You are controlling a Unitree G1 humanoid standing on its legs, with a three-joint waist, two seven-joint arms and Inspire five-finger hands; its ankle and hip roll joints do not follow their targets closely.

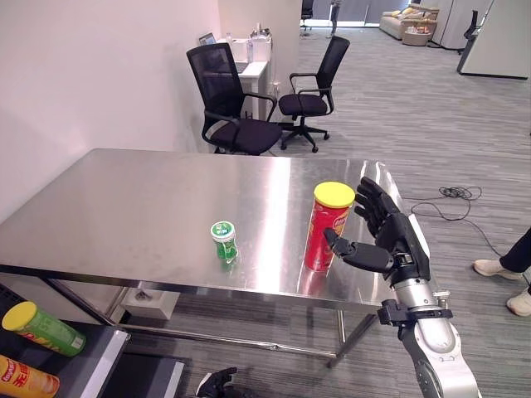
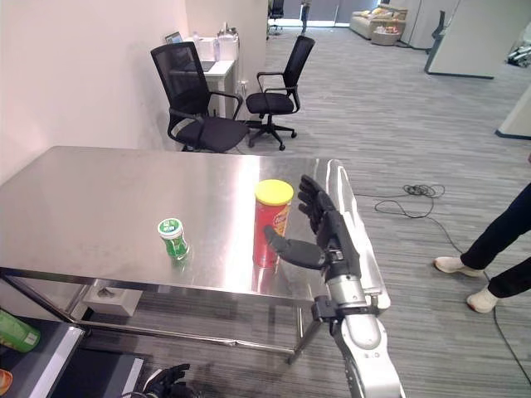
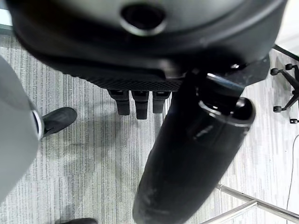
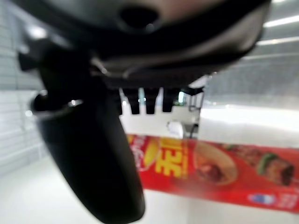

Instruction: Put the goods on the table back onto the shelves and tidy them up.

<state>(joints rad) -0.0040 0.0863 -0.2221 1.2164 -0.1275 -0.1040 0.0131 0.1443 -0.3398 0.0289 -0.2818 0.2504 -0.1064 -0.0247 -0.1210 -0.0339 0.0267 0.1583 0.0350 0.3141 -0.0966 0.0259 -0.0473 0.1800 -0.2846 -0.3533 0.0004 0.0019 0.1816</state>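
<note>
A red snack can (image 1: pixel 329 227) with a yellow lid stands upright near the front right of the steel table (image 1: pixel 133 207). My right hand (image 1: pixel 383 237) is just to its right, open. Its fingers are straight beside the can and its thumb reaches toward the can's side. In the right wrist view the can (image 4: pixel 219 170) fills the space past the thumb and fingers (image 4: pixel 140 100). A small green bottle (image 1: pixel 223 241) stands upright to the can's left, near the front edge. My left hand (image 1: pixel 217 383) hangs low below the table, fingers relaxed and holding nothing.
A low shelf (image 1: pixel 99 352) at the lower left holds a green can (image 1: pixel 43 329) and an orange can (image 1: pixel 25 378), both standing upright. Two black office chairs (image 1: pixel 236 104) stand behind the table. A person's legs and shoes (image 2: pixel 489 249) are on the right.
</note>
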